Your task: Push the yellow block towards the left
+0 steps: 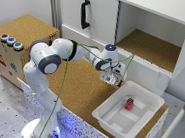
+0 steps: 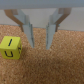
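Note:
In the wrist view a yellow block (image 2: 10, 48) with a dark letter on its face lies on the cork surface. My gripper (image 2: 40, 46) is open and empty. Its two fingers (image 2: 29, 35) point down at the cork beside the block, which lies outside the jaws, apart from the nearer finger. In the exterior view the gripper (image 1: 113, 79) hangs low over the cork, just behind the white bin. I cannot make out the block there; the hand hides it.
A white bin (image 1: 107, 118) holding a small red object (image 1: 129, 103) stands right in front of the gripper. A white cabinet with a black handle (image 1: 84, 14) and an open compartment (image 1: 151, 46) stands behind. A cork box with coloured buttons (image 1: 11, 40) stands at the exterior view's left.

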You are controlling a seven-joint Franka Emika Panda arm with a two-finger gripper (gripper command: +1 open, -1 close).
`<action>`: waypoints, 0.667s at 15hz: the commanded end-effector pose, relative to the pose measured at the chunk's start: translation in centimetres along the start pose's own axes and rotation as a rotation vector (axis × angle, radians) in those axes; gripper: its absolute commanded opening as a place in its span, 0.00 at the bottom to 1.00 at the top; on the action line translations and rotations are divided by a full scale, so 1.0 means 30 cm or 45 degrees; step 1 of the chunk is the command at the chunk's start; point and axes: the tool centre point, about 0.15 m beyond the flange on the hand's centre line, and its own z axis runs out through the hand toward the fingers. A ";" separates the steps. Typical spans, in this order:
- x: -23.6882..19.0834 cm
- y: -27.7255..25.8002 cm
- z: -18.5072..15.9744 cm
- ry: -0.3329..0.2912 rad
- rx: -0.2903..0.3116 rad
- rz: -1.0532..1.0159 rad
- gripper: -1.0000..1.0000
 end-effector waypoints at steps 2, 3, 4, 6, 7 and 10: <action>0.043 0.031 0.102 -0.045 0.105 -0.009 0.00; 0.042 0.024 0.108 -0.044 0.104 -0.017 0.00; 0.042 0.016 0.115 -0.049 0.106 -0.020 0.00; 0.048 -0.002 0.129 -0.059 0.112 -0.021 0.00; 0.056 -0.022 0.131 -0.055 0.113 -0.025 0.00; 0.070 -0.070 0.125 -0.037 0.118 -0.036 0.00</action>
